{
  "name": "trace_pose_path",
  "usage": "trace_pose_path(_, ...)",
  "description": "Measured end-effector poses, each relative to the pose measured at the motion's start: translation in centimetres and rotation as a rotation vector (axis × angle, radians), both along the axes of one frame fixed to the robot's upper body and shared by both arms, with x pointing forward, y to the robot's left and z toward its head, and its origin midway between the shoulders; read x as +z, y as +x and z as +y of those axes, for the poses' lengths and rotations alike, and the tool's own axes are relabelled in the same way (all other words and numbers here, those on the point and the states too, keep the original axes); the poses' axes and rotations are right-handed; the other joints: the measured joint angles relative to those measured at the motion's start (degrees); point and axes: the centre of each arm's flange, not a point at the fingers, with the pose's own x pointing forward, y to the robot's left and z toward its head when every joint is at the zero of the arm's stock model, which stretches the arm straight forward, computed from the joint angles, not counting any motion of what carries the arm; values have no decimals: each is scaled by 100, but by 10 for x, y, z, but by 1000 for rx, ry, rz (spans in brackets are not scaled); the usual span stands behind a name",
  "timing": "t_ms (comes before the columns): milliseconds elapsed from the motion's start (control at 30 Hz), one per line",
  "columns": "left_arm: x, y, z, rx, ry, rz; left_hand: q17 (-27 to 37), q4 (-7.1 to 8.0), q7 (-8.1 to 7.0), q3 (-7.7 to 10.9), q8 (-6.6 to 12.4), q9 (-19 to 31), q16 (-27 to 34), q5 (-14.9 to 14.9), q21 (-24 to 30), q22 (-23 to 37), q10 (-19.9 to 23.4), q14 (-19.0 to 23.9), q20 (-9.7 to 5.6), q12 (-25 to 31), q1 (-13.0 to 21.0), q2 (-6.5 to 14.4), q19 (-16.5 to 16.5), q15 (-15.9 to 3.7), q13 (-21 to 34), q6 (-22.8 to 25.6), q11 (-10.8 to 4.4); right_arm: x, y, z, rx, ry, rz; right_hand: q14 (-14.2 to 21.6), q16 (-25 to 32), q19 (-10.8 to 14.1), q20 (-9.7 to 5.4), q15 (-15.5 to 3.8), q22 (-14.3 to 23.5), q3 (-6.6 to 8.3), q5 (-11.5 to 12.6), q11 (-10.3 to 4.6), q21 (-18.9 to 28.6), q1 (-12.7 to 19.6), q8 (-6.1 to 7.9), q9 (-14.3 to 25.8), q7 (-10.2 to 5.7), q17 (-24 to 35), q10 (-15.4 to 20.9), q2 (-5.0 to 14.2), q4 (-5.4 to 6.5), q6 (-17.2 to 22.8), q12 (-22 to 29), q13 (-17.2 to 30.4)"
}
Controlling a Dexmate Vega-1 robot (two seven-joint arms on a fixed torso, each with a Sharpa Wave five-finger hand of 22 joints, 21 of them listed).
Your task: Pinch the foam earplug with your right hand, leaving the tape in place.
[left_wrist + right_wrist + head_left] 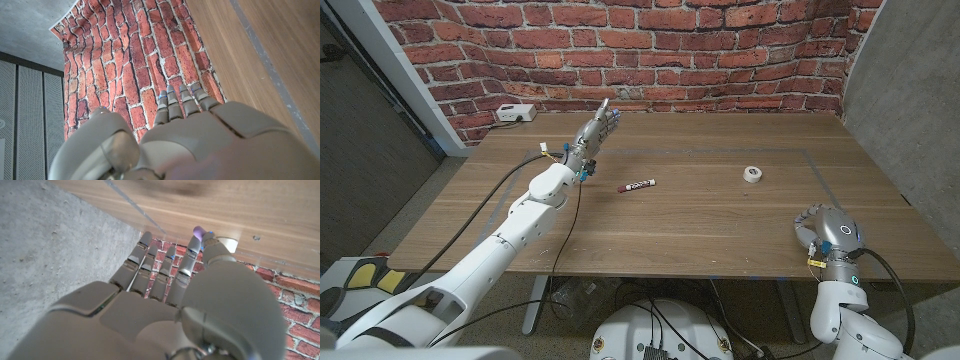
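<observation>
Brick wall backs a wooden table [700,220]. Head view: the left robot hand [597,129] is raised over the far left-centre of the table, fingers extended, holding nothing. A red-and-white marker [636,185] lies mid-table and the tape [752,174] sits to the right of it, untouched. The right robot hand [817,228] is at the near right edge, well apart from the tape, fingers curled. Left wrist view: the left robot hand [200,130] points its straight fingers at the brickwork, with nothing between them. Right wrist view: a small purple foam earplug [199,230] sits between the thumb tip and the neighbouring fingertip of the right robot hand [165,295], apparently pinched; the other fingers are extended. The tape [229,243] shows beyond, on the table. Judgement: the pinch looks made, with the tape left where it was. The next move calls only for steady pressure, as the foam could slip from so light a hold.
</observation>
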Motion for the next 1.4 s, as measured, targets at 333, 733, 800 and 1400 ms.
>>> trace_pose_path(333,1,1,0,-4,-4,-5,0,0,0,0,0,0,0,0,-11,0,0,31,0,0,-51,51,0,-31,0,0,0,19,-17,4,1,-28,-89,4,0,10,-10,4,0,-1,0,-2,0,0,-1,-2,0,0,3,0,-1,0,0,0)
trace_pose_path(733,1,3,1,-7,-8,-7,0,-17,0,-16,0,0,0,0,-21,30,0,30,-1,0,-25,26,-1,-31,-1,-1,0,31,-27,9,13,-39,-157,56,0,44,-19,-1,-1,-1,0,-11,33,24,29,2,37,-1,115,24,-1,45,0,0)
trace_pose_path(800,2,3,1,-7,-8,-8,0,-25,0,-24,0,0,-2,0,-21,30,0,31,-1,0,2,-1,-1,-31,-1,-1,0,32,-28,9,15,-40,-163,104,0,76,-6,-13,-1,-1,0,-2,33,32,42,1,42,0,165,32,-2,86,0,0)
trace_pose_path(1400,3,4,2,-6,-8,-10,0,-8,0,-39,0,0,-20,0,-63,29,-1,30,-12,-39,-51,52,10,-30,-1,-1,0,37,-31,13,35,-39,-215,323,0,186,-32,-27,-1,7,-29,19,88,22,145,70,184,-1,496,71,55,227,44,-11)
